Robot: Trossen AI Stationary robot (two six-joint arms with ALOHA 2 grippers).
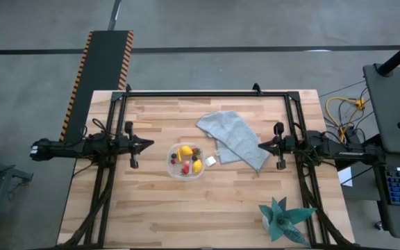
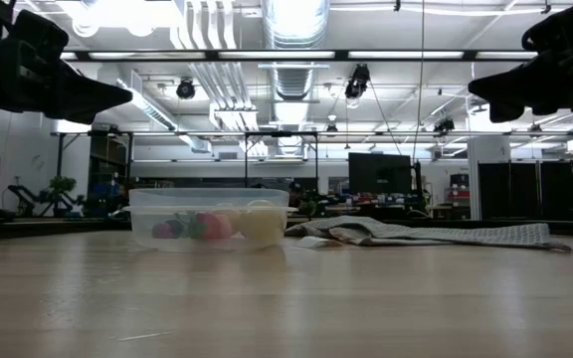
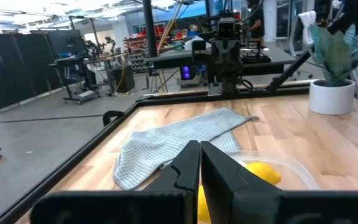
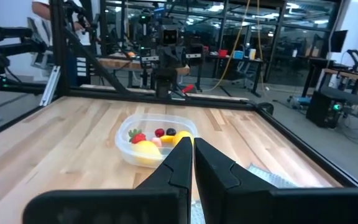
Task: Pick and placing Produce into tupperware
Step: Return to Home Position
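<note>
Two arms are hanging above the table [image 1: 151, 208], one over each side edge. The left gripper [image 1: 148, 144] is pointing inward from the left edge with its fingers pressed together, holding nothing. The right gripper [image 1: 260, 146] is facing it from the right edge, its fingers likewise drawn together and carrying nothing. In the low view both are hovering well above the wood.

One tupperware [image 1: 169, 162] is sitting near the middle of the table, somewhat nearer the left edge. One grey cloth [image 1: 233, 137] is lying crumpled between it and the right edge, and one small white tag [image 1: 210, 161] is lying just beside the container, at the cloth's hem. One teal spiky plant [image 1: 283, 219] is standing at the corner on the right arm's side, at the bottom of the high view.

Bare wood is running wide along the edge beside the plant and all around the container's left side.

The produce [image 1: 185, 151] is all resting inside the tupperware. Two yellow lemons, two dark round pieces and at least two red pieces are showing. A paler pinkish piece is sitting among them.
</note>
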